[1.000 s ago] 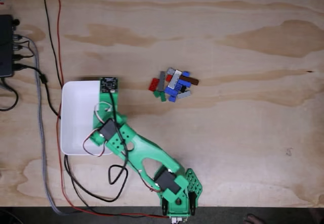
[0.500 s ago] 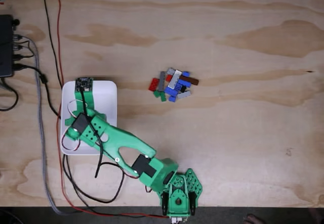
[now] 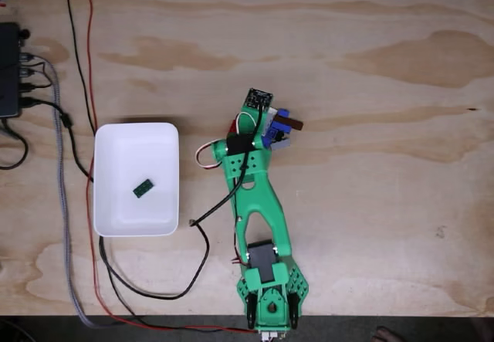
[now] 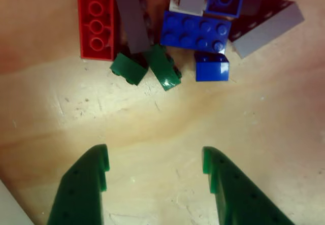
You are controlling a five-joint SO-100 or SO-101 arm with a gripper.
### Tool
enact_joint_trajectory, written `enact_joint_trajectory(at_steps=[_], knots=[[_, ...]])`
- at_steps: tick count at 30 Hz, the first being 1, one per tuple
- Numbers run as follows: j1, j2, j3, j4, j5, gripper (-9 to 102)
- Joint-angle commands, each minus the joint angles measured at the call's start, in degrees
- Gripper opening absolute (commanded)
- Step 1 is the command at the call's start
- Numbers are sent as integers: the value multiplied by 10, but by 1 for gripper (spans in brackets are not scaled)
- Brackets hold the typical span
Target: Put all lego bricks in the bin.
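While I watch from the fixed view, the plywood table (image 3: 370, 203) takes up nearly everything, with the green arm (image 3: 258, 203) reaching up from its base at the bottom edge toward the middle. Left of the arm sits the white bin (image 3: 112, 145), flat on the wood, and one dark green brick (image 3: 143, 188) lies inside it near the centre. A black box (image 3: 8, 68) with cables sits at the far left edge, well apart from the bin.

The pile of bricks (image 3: 279, 130) lies just past the arm's wrist, mostly covered by it; I see blue, brown and grey pieces poking out to the right.

From the other view, the gripper (image 4: 155, 166) is spread wide with bare wood between its two green fingers (image 4: 84, 184), holding nothing. Just ahead of the tips lie two small green bricks (image 4: 129, 67) touching each other, a red brick (image 4: 96, 24) to their left, a long blue brick (image 4: 195, 32), a small blue one (image 4: 212, 66) below it, and grey plates (image 4: 266, 29) behind.
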Motion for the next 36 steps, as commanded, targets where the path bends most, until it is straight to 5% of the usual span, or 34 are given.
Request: enact_joint_trajectory(at_steps=[1,19,28,32,36], knots=[[13,-47,-66,-6,8,21],[-2,-178,-150,-63,-20,15],[-24,-192,-164,-70,-27,0],[-40,-151,-168,-62,33,0],[-83,7,-211,47,165,0]])
